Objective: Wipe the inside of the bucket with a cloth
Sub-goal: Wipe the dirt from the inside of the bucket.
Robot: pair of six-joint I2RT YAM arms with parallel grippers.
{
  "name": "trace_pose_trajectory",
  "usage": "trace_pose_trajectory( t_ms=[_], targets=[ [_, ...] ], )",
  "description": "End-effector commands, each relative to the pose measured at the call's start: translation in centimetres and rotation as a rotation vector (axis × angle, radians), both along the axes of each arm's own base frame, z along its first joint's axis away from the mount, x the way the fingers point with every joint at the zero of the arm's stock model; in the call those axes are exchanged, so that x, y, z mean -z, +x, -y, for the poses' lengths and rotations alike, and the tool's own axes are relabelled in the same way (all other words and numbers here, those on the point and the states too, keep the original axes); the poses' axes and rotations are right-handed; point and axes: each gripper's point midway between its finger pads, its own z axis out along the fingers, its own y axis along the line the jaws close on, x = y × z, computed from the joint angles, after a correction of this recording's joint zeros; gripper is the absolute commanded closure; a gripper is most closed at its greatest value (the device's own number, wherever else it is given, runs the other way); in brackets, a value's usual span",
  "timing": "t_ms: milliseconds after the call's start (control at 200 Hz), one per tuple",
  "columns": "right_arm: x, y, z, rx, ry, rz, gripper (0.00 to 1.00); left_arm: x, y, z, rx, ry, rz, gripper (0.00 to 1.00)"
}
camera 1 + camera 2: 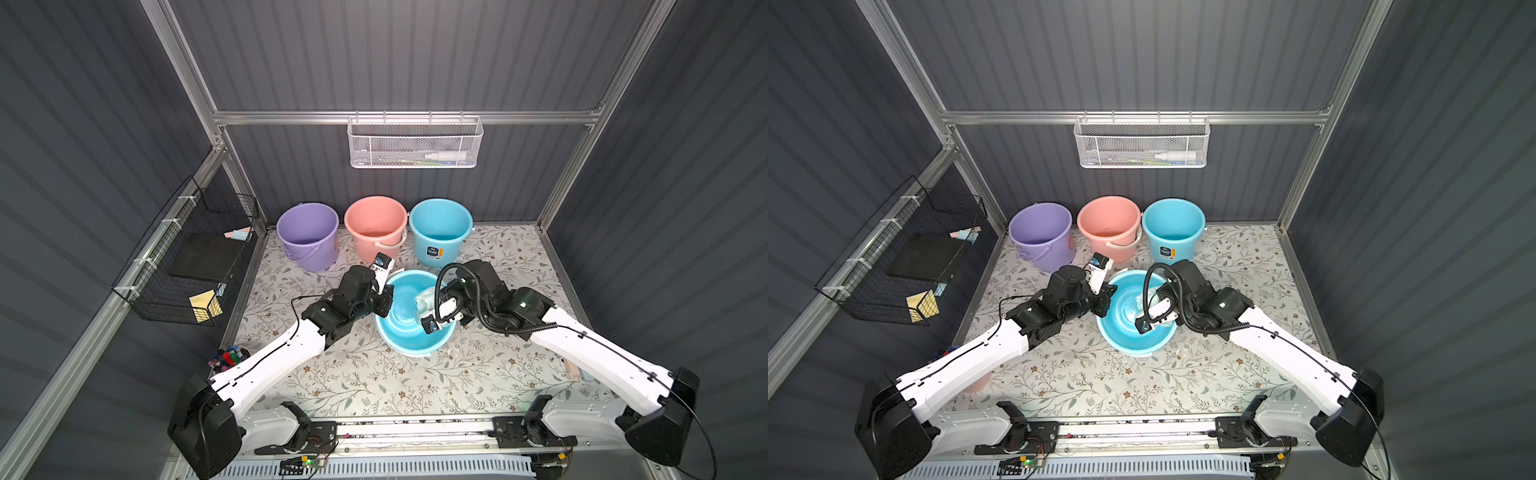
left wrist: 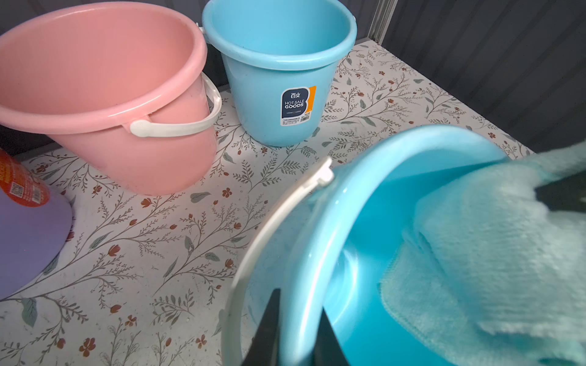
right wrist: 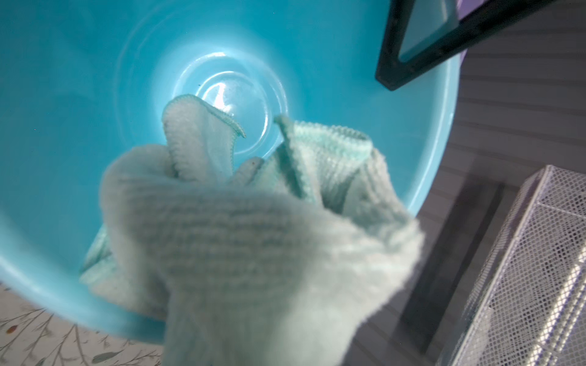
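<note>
The bucket (image 1: 405,338) sits tilted on the table (image 1: 374,386) at frame centre. The left claw (image 2: 298,320) clamps its rim. The right claw (image 2: 559,195), closed on the cloth (image 3: 253,253), is inside it.

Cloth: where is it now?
In both top views the cloth is inside the tilted bucket mid-table, bunched in the right gripper, in front of the rear blue bucket.

Robot lab cell: aluminium frame (image 1: 407,117), corrugated panel walls (image 1: 395,54).
</note>
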Motion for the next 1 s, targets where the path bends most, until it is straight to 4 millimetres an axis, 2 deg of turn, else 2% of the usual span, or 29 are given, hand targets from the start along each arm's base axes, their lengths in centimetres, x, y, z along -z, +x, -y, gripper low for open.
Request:
trace_pose_trajectory(
  t_ms=[0,180,305,450,595,715,835,855,995],
  targets=[
    [2.2,-3.4,2.2,0.006,-0.047,-0.133,1.00,-2.4,-0.5,0.7,0.027,-0.076,0.033,1.00],
    [3.7,-8.3,1.3,-0.058,0.042,-0.342,1.00,-3.3,-1.0,1.2,0.034,-0.147,0.004,1.00],
    [3.7,-11.5,-0.4,-0.090,0.135,-0.485,1.00,-4.7,-0.2,1.2,-0.023,-0.192,-0.012,1.00],
    [2.9,-13.6,-3.2,-0.103,0.275,-0.643,1.00,-6.0,0.5,1.7,-0.063,-0.244,-0.050,1.00],
    [-0.6,-10.7,-7.1,0.064,0.523,-0.692,1.00,-4.5,1.5,2.5,-0.109,-0.241,-0.158,1.00],
    [-3.2,-7.3,-7.8,0.234,0.648,-0.633,1.00,-2.7,2.3,2.7,-0.182,-0.243,-0.258,1.00],
    [-5.6,-3.0,-5.9,0.475,0.796,-0.477,1.00,-1.4,3.2,2.0,-0.257,-0.223,-0.322,1.00],
    [-6.5,-2.2,-5.7,0.496,0.843,-0.443,1.00,-1.2,3.3,1.8,-0.267,-0.221,-0.332,1.00],
    [-9.9,2.7,-0.7,0.768,1.091,-0.329,1.00,-0.2,4.2,0.3,-0.309,-0.230,-0.391,1.00]
  ],
)
